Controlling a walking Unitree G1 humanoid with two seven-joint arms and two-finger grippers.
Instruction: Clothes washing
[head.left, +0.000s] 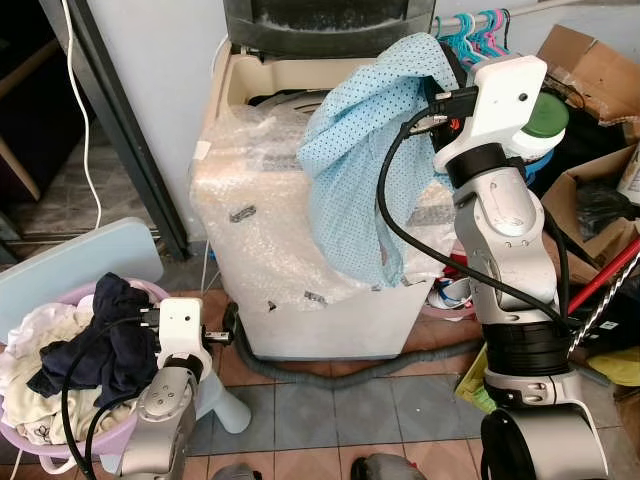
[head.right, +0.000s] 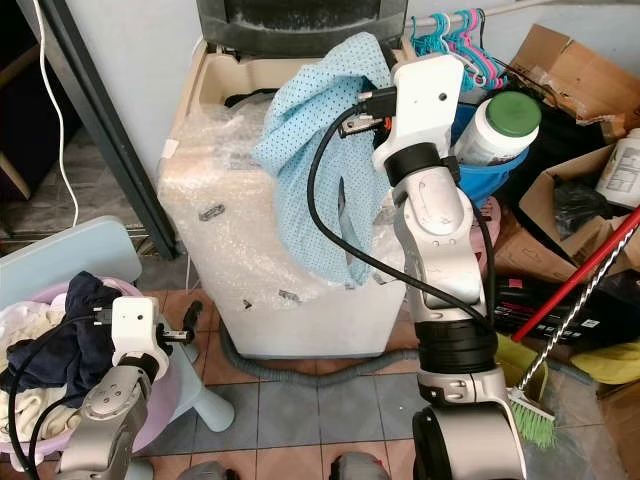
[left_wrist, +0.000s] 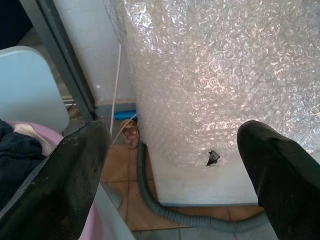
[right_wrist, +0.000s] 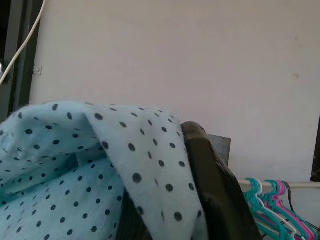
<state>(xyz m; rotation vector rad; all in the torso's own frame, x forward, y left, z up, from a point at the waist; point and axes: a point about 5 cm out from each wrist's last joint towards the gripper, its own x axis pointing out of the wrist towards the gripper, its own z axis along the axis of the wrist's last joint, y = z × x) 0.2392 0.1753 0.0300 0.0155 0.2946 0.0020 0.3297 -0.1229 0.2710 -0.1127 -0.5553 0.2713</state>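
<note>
Left pincer (head.left: 222, 336) sits low in the lower left of the head view, fingers (left_wrist: 75, 175) spread wide with nothing between them, aimed across the tiles at the bubble-wrapped front of the washing machine (head.left: 300, 300). I read it as parked beside the pink laundry basket (head.left: 30, 435), ready for the next garment, since that is where the unwashed load lies: a dark navy garment (head.left: 105, 345) slumped over pale clothes (head.left: 40, 375). Beneath the basket stands a light blue chair (head.left: 80, 262); its back and legs crowd that corner and could snag a reach. A grey drain hose (left_wrist: 165, 212) curls on the floor along the machine's base, near a small sandal (left_wrist: 131, 135) against the wall. At frame centre, the machine's lid is up and the tub mouth shows dark at the top. Right pincer (head.right: 362, 100) is raised in the upper middle, clamped on the blue polka-dot garment (head.left: 365, 150), which hangs from it down over the machine's front right corner. My judgement: it is held high so the cloth can clear the rim and go into the tub; most of it hangs outside. To the right, clutter presses close: a blue bucket with a green-capped bottle (head.right: 495, 125), hangers (head.right: 455, 35), cardboard boxes (head.right: 575, 70), a red-handled broom (head.right: 570, 300).
</note>
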